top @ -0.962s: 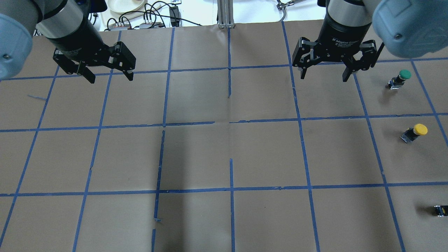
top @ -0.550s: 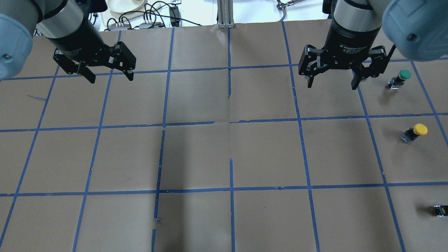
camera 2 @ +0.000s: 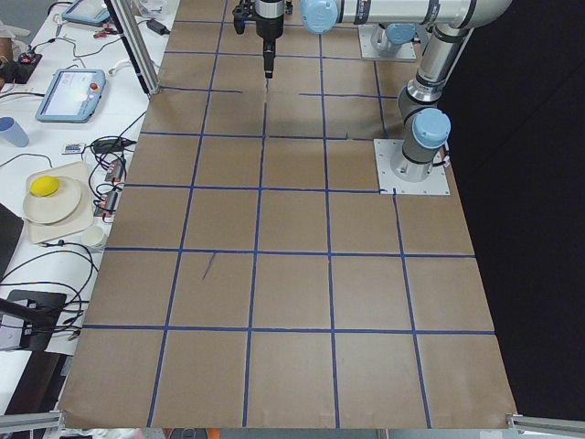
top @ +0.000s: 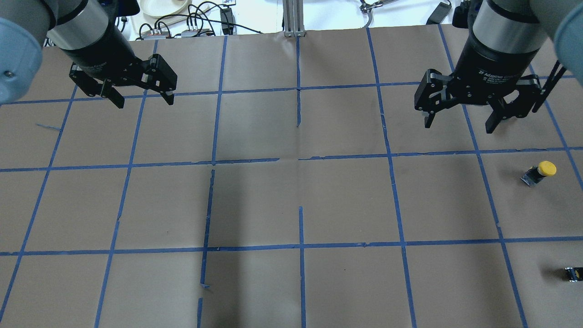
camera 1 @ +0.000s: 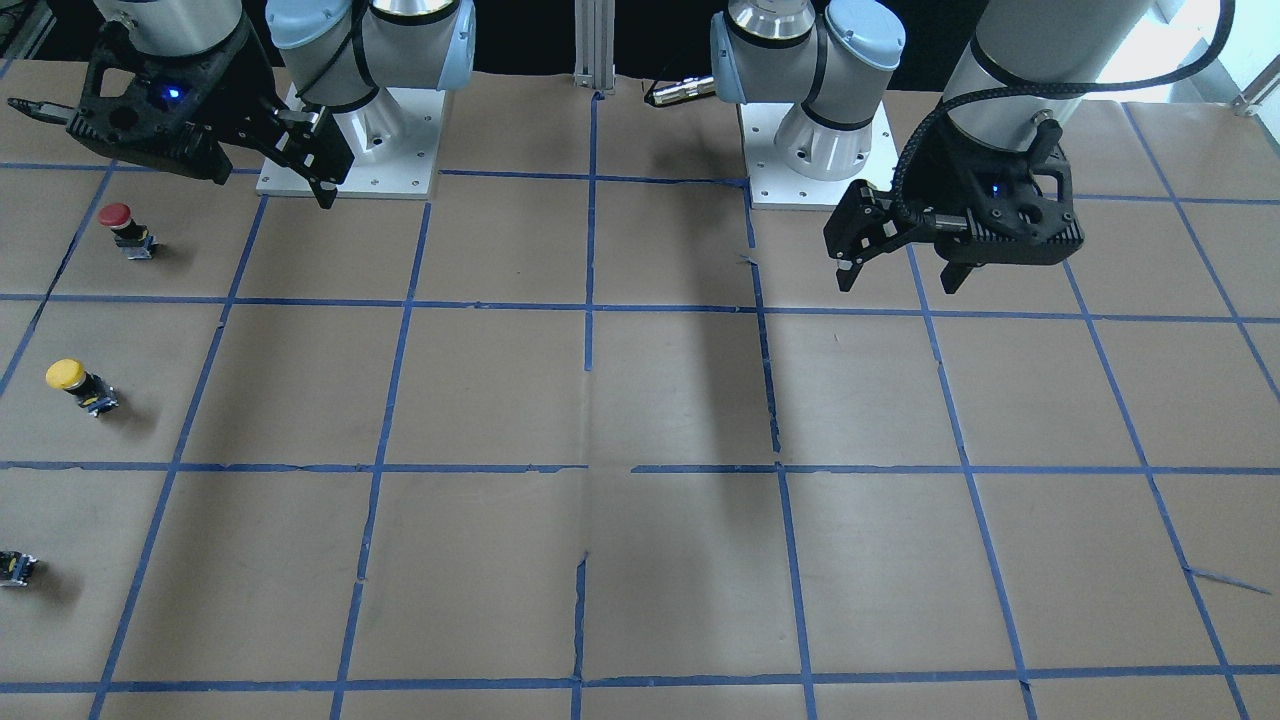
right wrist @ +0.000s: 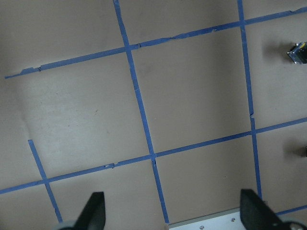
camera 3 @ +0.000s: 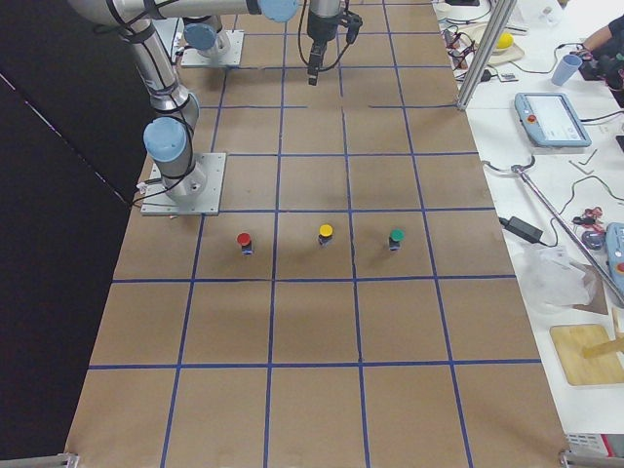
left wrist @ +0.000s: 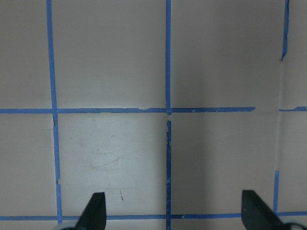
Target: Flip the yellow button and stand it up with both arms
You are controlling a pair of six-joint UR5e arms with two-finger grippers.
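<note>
The yellow button (top: 539,172) sits on the brown paper at the right side of the table, apart from both grippers. It also shows in the front view (camera 1: 78,384) and in the right side view (camera 3: 326,234), where it looks upright with its cap on top. My right gripper (top: 459,124) hangs open and empty above the table, behind and to the left of the button; it shows in the front view too (camera 1: 270,180). My left gripper (top: 145,102) hangs open and empty at the far left (camera 1: 897,283). Both wrist views show spread fingertips (left wrist: 93,213) (right wrist: 93,213) over taped paper.
A red button (camera 1: 120,225) and a green button (camera 3: 396,237) flank the yellow one. The red button lies at the right edge of the overhead view, its cap out of frame. The arm bases (camera 1: 350,150) stand at the robot's side. Cables and a plate (top: 161,7) lie beyond the far edge.
My right gripper has moved right and toward the near side, staying open; it now hides the green button in the overhead view. The left gripper and the yellow button have not moved.
</note>
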